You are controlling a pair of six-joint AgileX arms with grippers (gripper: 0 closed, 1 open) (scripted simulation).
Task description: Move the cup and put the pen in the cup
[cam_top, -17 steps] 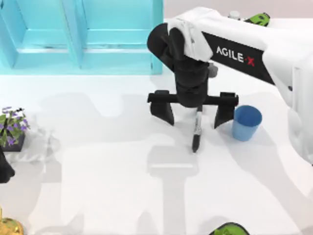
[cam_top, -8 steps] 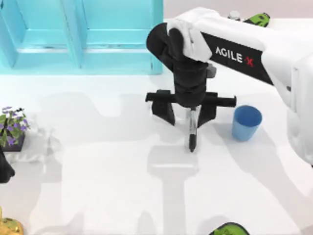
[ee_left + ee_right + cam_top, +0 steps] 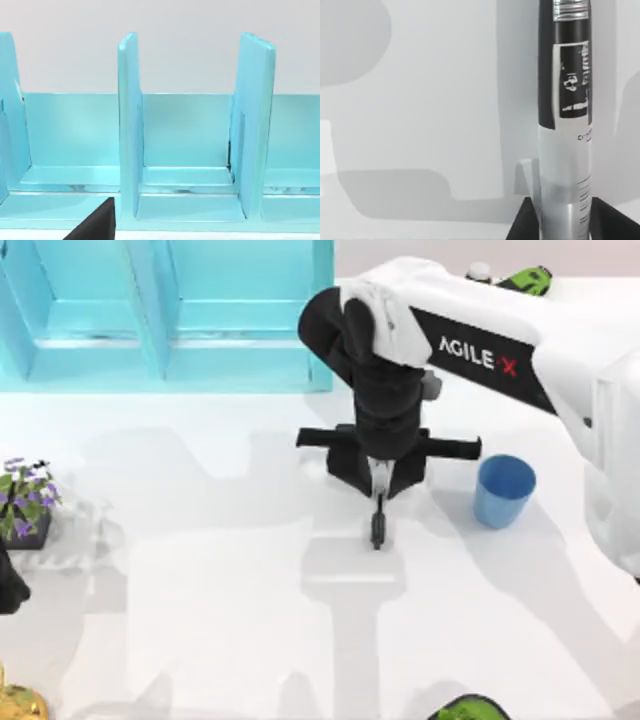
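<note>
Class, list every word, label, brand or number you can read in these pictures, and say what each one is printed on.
"AGILE X": white letters with a red X, on the black panel of the right arm, seen from above.
Printed label on the pen held in the right gripper: too blurred to read.
No print shows on the cup or the blue rack.

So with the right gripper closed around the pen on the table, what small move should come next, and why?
Probably a straight lift. The right gripper looks shut on the pen, which lies on the table left of the upright blue cup. Raising it first should let the pen clear the cup's rim before moving across. The left gripper sits parked at the left edge.
</note>
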